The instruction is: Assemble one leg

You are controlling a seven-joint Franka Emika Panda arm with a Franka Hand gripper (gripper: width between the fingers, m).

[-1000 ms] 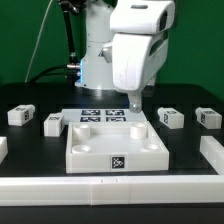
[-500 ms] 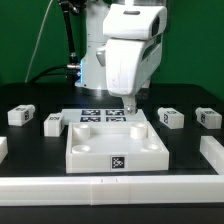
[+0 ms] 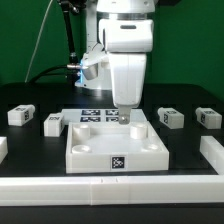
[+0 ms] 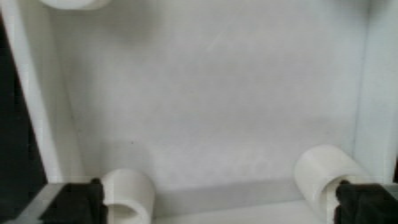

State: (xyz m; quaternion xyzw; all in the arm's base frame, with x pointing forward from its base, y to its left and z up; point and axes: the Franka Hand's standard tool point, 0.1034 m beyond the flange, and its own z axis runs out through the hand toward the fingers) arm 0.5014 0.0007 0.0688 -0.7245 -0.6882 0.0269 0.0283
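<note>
Slid gripper point(image 3: 124, 116) toward the exterior view's left since a sec ago, parked over far rim of the square panel point(image 3: 90, 158), jaws spread wide and empty.

Soft focus and cropped edges
The wrist view was blurred; the panel point(image 4: 214, 100) ran past most edges, its corner sockets point(image 4: 338, 175) cropped. In the exterior view the gripper point(image 3: 124, 116) hid part of the marker board point(image 3: 92, 118).
</note>
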